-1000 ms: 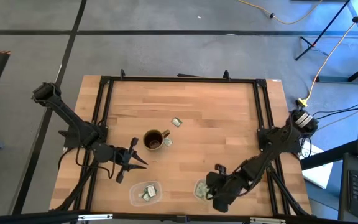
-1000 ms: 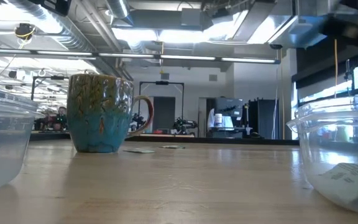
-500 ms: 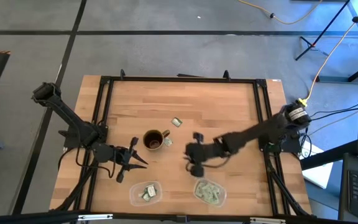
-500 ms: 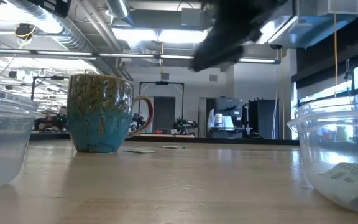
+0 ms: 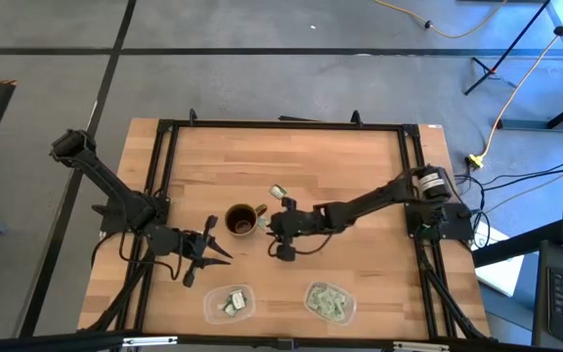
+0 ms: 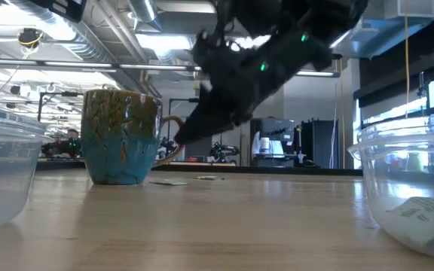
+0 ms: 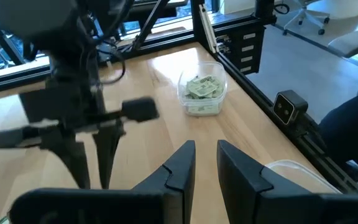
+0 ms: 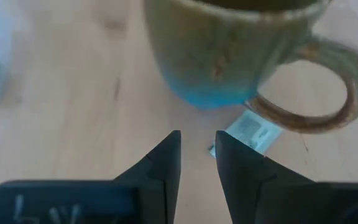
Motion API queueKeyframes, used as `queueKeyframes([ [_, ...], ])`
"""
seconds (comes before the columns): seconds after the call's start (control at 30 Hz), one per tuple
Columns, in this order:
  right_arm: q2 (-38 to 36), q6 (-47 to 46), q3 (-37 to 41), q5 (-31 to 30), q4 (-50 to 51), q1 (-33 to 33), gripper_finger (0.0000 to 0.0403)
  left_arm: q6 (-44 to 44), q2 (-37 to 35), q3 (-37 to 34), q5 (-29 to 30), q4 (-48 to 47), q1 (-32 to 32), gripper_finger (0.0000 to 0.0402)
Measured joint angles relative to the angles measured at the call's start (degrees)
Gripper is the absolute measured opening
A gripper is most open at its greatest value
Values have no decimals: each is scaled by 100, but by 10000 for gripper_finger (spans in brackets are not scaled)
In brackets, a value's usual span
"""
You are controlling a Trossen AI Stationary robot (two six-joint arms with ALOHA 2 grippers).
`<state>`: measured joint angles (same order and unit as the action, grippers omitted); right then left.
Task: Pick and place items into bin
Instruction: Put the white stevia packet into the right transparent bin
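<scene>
The right hand (image 5: 274, 223) hangs low over the middle of the tabletop (image 5: 360, 166), right beside the mug (image 5: 243, 220), on the handle side. Its two dark fingers (image 8: 166, 162) are nearly together, just a narrow slit between them, and nothing is pinched there.

Just ahead of those fingertips, in the wrist view, lies a packet (image 8: 252, 130): small, flat, rectangular, white with grey print, tucked under the mug's handle and partly hidden by it. From above it shows as a pale sliver (image 5: 264, 223) between the mug and the hand. A second packet (image 5: 278, 192), pale green and white, lies a little beyond the hand toward the far edge of the tabletop, apart from the mug.

Nearer than the hand, at the front edge, sit two clear bins. The one closer to the right arm's side (image 5: 329, 301) holds a loose heap of pale green and white packets; the other (image 5: 228, 303) holds only a few.

The left hand (image 5: 213, 245) waits off on the far side of the mug from the right hand, well above the tabletop, its fingers (image 7: 182, 165) close together with a slim gap and nothing between them.

From table height, the right arm is a dark mass dipping down just right of the mug (image 6: 122, 136), in front of its handle.
</scene>
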<state>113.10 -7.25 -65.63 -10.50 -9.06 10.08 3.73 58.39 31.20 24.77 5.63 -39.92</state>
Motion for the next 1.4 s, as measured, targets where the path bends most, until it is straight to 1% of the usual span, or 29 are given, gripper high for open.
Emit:
queueKeyframes([
  [0.3, 360, -130, 0, -7, -100, -343, 103, 20, 0, 0, -2, -28, 2, 61],
  [0.73, 787, -172, -4, 102, -370, -423, 102, 10, 0, 0, 0, -147, 1, 61],
  [0.87, 820, -278, -13, 113, -316, -453, 80, 5, 0, 0, 0, -144, 2, 61],
  [1.13, 815, -273, -17, 87, -210, -463, 9, 10, 0, 0, 0, -157, 2, 61],
  [1.4, 673, -289, 7, 106, -66, -438, 3, 16, 0, 0, 2, -157, 2, 61],
])
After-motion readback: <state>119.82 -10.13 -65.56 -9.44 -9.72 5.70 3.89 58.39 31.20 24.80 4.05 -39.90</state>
